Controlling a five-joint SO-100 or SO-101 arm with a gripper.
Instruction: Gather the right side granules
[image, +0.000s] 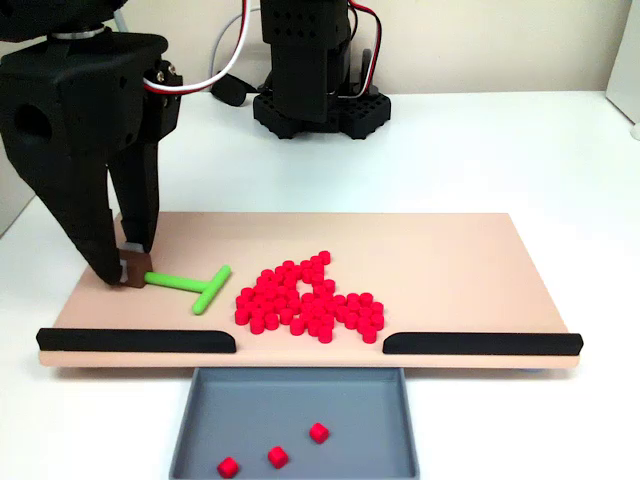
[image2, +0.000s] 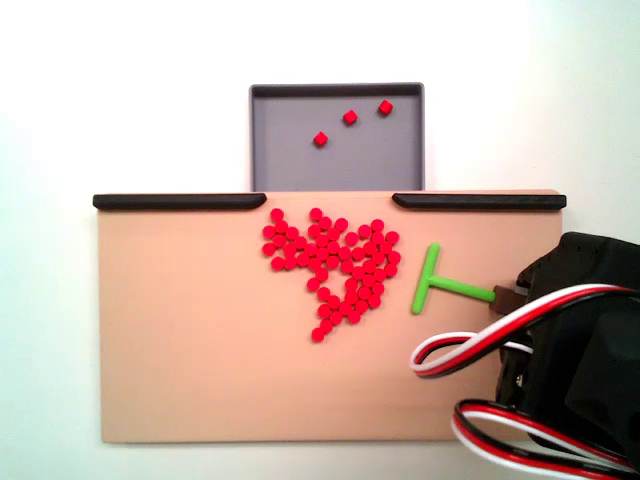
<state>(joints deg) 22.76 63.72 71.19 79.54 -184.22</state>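
Observation:
The granules (image: 310, 300) are a dense patch of small red pellets on the tan board (image: 450, 250), near its front gap; in the other fixed view the granules (image2: 338, 268) lie just below the gap. A green T-shaped stick (image: 190, 284) lies flat to their left, its crossbar toward the pile and a short way from it. My black gripper (image: 128, 264) stands at the stick's brown end block, fingers closed on it. From above, the gripper (image2: 512, 294) comes in from the right and the green stick (image2: 440, 285) points at the pile.
A grey tray (image: 300, 400) sits below the gap with three red pellets (image: 278, 457) inside; from above, the tray (image2: 290, 150) is at the top. Black rails (image: 135, 340) (image: 480, 343) line the board's front edge on either side of the gap. The arm's base (image: 318, 100) stands behind the board.

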